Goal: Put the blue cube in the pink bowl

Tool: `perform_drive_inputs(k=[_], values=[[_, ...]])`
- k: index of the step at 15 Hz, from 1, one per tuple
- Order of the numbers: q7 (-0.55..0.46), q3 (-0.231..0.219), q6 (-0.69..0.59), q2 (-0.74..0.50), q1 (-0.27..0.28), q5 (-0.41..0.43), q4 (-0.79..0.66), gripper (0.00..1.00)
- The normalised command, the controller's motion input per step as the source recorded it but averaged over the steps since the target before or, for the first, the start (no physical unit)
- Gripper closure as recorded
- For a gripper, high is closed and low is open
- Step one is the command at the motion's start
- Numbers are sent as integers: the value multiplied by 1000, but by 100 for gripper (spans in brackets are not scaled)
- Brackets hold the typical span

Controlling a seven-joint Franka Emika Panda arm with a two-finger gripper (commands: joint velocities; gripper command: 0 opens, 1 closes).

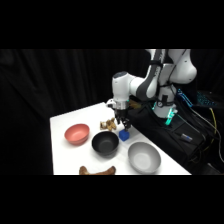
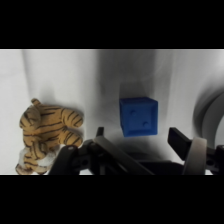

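Note:
The blue cube (image 1: 124, 135) sits on the white table between the black bowl and the grey bowl. In the wrist view the blue cube (image 2: 138, 116) lies just beyond my fingers, centred in the gap and touching neither. My gripper (image 1: 122, 123) hangs right above it, and in the wrist view the gripper (image 2: 140, 137) is open, its fingers (image 2: 181, 140) spread wider than the cube. The pink bowl (image 1: 77, 133) stands empty at the table's left, well away from the gripper.
A black bowl (image 1: 105, 143) sits beside the cube and a grey bowl (image 1: 144, 156) stands at the front right; the grey bowl's rim (image 2: 209, 112) shows in the wrist view. A striped tiger toy (image 2: 47, 132) lies close by. A brown object (image 1: 97, 171) lies at the front edge.

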Motion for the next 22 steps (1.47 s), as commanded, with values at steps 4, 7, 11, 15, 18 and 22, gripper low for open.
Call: perform_drive_inputs(k=[4,7,11,15,18,22], values=[[-123,106,322,96,-29,147,-98,0],[-65,67,312,169,-25,63,-23,0],[-28,41,293,214,-41,15,31,0],[-48,86,262,162,-69,12,46,0],[-28,61,223,112,-70,-28,44,29],[13,-14,164,45,-41,-80,23,59]])
